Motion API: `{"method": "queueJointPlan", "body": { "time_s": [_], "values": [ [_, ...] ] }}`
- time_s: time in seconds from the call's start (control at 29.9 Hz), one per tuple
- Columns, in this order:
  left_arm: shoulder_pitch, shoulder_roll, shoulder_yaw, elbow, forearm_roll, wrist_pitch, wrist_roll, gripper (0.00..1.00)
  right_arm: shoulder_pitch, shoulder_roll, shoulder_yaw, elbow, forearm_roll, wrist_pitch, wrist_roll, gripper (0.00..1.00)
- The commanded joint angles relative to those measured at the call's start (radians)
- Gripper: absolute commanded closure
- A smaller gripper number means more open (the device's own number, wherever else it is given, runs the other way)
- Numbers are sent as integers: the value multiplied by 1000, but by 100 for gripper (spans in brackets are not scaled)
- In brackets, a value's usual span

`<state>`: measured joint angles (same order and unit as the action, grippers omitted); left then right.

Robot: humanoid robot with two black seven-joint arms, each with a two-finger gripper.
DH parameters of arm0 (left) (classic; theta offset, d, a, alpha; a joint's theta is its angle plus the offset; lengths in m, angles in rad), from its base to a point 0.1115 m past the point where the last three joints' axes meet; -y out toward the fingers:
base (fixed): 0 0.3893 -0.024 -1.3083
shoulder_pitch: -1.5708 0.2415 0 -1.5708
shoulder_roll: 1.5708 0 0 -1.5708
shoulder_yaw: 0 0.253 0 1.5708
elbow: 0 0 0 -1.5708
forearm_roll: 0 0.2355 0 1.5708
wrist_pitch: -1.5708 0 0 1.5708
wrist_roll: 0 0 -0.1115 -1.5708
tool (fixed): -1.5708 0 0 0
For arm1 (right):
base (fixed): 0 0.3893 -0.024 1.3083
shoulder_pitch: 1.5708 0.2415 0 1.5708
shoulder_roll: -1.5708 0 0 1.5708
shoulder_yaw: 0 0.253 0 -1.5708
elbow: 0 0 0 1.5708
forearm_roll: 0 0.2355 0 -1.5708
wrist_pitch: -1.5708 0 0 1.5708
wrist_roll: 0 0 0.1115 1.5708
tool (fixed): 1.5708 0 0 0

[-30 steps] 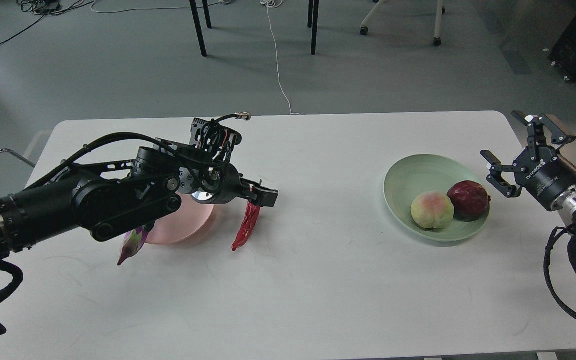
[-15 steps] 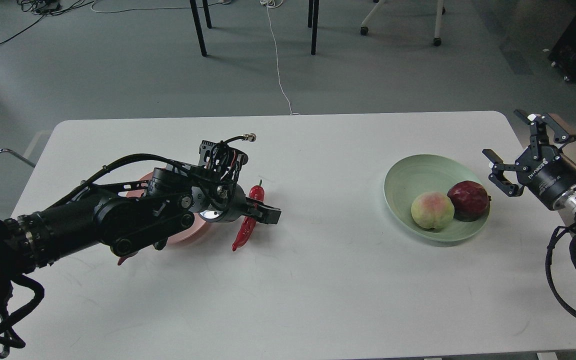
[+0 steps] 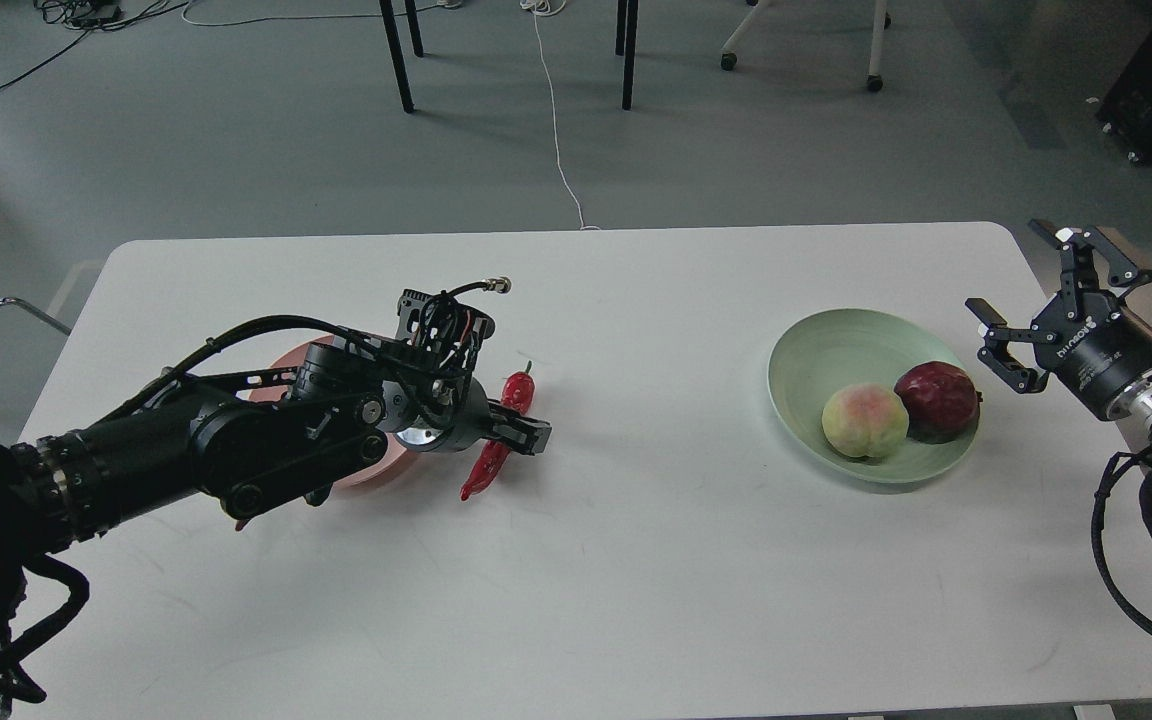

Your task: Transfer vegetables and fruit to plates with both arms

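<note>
My left gripper (image 3: 521, 432) is low over the table, its fingers closed across the middle of the red chili pepper (image 3: 484, 470), which lies just right of the pink plate (image 3: 376, 468). My left arm hides most of that plate. Only a small dark tip of the eggplant (image 3: 239, 522) shows below the arm. The peach (image 3: 864, 420) and the pomegranate (image 3: 936, 400) sit side by side in the pale green plate (image 3: 816, 345) at the right. My right gripper (image 3: 1006, 266) is open and empty, just right of the green plate.
The white table (image 3: 636, 600) ends on the right beneath my right arm. Beyond its far edge the grey floor holds chair legs (image 3: 396, 55) and a white cable (image 3: 556, 120).
My left gripper came down from above the chili pepper onto its middle and drew its fingers in. The chili tilted slightly. My right gripper stayed almost still.
</note>
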<state>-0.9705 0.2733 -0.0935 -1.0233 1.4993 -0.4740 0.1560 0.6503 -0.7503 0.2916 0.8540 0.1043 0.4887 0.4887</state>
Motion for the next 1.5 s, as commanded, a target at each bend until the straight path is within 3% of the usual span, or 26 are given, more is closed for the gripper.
{"method": "queueJointPlan", "body": {
  "time_s": [0.0, 0.23, 0.5, 0.67, 0.87, 1.2, 1.24, 1.27, 1.3, 1.34, 1.47],
  "values": [
    [-13, 9, -2, -3, -1, 0, 14, 88, 0, 3, 0, -3, 0, 0, 0, 4],
    [-51, 87, -9, -69, -19, -15, 39, 89, 0, 6, 1, -4, 0, 0, 0, 4],
    [-65, 196, -94, -101, -237, -15, 171, 87, 0, 11, 1, -4, 0, 0, 0, 4],
    [-57, 264, -92, -135, -275, -15, 181, 87, 0, 12, 1, -3, 0, 0, 0, 3],
    [-50, 285, -88, -146, -398, -15, 229, 85, 0, 12, 0, -3, -2, 0, 0, 4],
    [-7, 325, -84, -164, -404, -15, 240, 70, 0, 11, 0, -3, -2, 0, 0, 3],
    [-5, 334, -84, -164, -404, -15, 238, 65, 0, 11, 0, -3, -2, 0, 0, 4],
    [-5, 339, -84, -164, -402, -15, 232, 55, 0, 11, 0, -3, -2, 0, 0, 4],
    [-5, 339, -89, -164, -402, -15, 224, 31, 0, 11, -2, -3, -2, 0, 0, 4],
    [-5, 342, -94, -164, -404, -15, 224, 0, 0, 11, -2, -3, -2, 0, 0, 3],
    [-19, 340, -126, -164, -404, -15, 218, 0, 0, 11, -5, -1, -2, 0, 0, 3]
  ]
}}
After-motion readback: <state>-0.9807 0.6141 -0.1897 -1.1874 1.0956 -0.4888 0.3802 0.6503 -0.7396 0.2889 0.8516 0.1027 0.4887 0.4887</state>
